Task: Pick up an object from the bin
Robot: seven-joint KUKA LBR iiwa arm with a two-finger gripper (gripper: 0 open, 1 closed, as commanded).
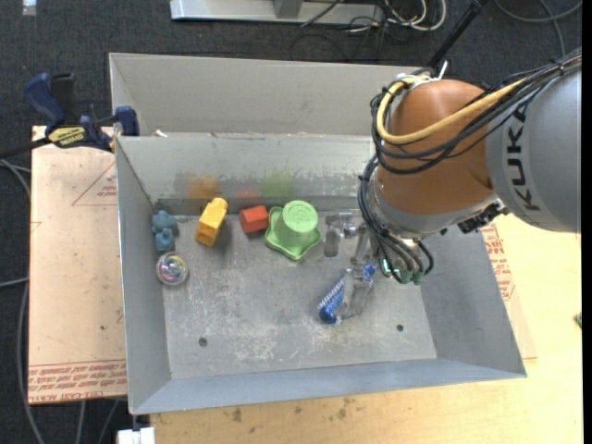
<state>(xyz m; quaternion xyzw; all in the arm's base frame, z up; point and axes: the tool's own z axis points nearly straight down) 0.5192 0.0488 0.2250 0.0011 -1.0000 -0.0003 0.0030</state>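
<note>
Arm (546, 155) from the right, orange-covered wrist (435, 146) downward, jaws low.

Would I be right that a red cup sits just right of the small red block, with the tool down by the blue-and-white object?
Not quite: the camera view shows a green cup, not red, just right of the small red block; the rest stands.

The gripper (357, 290) hangs low over the bin (277, 351) floor, close at 2 o'clock of a small blue-and-white striped thing (330, 304). At 11 o'clock of that stands a green cup (294, 229). Toward 9 o'clock lie a red block (253, 218), a yellow block (212, 221), a blue figure (165, 230) and a clear ball (172, 269)
</note>
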